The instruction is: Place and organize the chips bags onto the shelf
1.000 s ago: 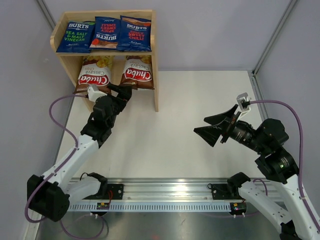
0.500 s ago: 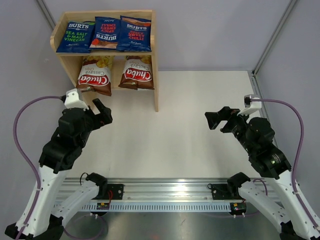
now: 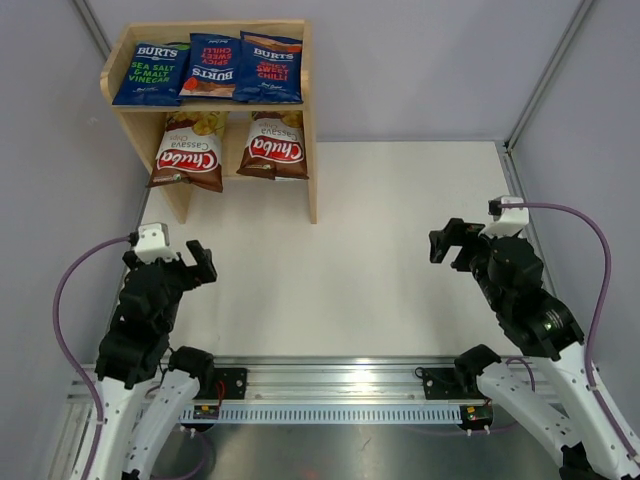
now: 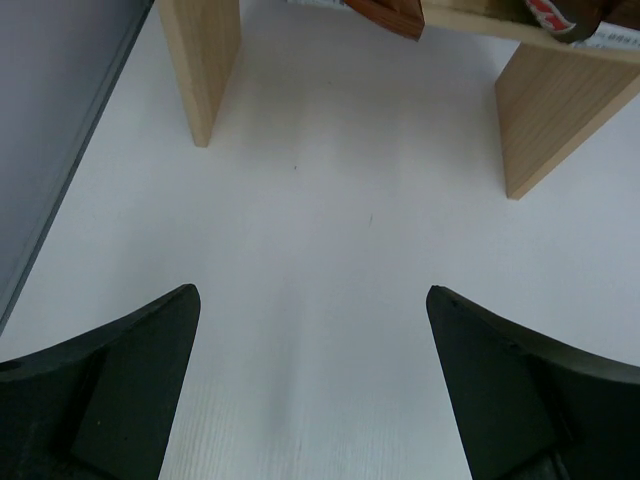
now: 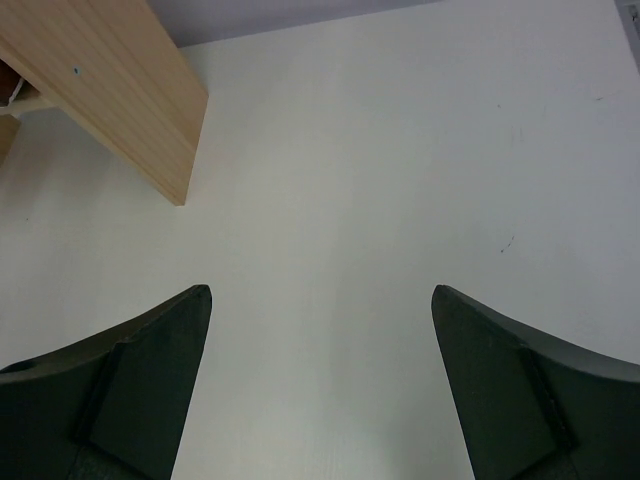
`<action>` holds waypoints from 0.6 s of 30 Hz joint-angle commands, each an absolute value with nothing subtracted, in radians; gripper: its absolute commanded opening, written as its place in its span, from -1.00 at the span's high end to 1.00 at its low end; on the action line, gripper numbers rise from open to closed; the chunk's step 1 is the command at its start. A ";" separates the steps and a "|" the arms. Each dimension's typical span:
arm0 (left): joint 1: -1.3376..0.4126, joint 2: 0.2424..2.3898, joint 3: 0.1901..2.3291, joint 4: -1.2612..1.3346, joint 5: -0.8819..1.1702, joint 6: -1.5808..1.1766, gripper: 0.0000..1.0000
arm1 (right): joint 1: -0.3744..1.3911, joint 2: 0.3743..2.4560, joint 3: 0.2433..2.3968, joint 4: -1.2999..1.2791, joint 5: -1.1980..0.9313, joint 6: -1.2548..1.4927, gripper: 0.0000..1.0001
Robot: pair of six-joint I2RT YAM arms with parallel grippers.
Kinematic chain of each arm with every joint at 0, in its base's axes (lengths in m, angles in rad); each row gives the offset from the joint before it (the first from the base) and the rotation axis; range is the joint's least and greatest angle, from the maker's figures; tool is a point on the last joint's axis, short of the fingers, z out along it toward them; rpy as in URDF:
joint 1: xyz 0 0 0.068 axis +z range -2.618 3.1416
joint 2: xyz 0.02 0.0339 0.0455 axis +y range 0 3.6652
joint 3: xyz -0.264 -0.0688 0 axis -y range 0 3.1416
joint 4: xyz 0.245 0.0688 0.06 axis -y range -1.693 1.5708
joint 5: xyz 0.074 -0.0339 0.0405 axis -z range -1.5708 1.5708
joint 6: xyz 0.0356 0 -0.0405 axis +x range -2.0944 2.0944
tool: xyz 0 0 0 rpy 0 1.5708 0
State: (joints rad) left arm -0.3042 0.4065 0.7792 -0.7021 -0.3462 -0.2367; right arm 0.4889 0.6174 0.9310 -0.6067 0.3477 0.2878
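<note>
The wooden shelf [image 3: 309, 120] stands at the table's far left. Its top tier holds three dark blue Burts bags: a green-lettered one [image 3: 150, 74], a red-lettered one [image 3: 213, 66] and another red-lettered one [image 3: 270, 68]. Its lower tier holds two brown-and-white Chuba bags [image 3: 188, 152] [image 3: 273, 146]. My left gripper [image 3: 200, 262] is open and empty, pulled back near the left front, below the shelf. The shelf legs [image 4: 200, 70] show in the left wrist view. My right gripper [image 3: 447, 240] is open and empty at the right. A shelf panel [image 5: 110, 85] shows in the right wrist view.
The white table top [image 3: 350, 250] runs between the two arms. Grey walls enclose the table at left, back and right. A metal rail [image 3: 330, 395] with the arm bases runs along the near edge.
Both arms have drawn back toward their bases. The left gripper has moved away from the lower tier and its Chuba bag to the near left. The right gripper has retreated to the right.
</note>
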 commanded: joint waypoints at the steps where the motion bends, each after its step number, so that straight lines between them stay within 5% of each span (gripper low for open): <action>1: -0.216 0.338 0.718 -0.558 -0.204 -0.176 -0.98 | 0.492 0.560 0.943 -0.603 0.365 0.239 -0.99; 18: -0.210 0.189 0.650 -0.558 -0.212 -0.160 -0.98 | 0.491 0.404 0.960 -0.698 0.374 0.204 -0.99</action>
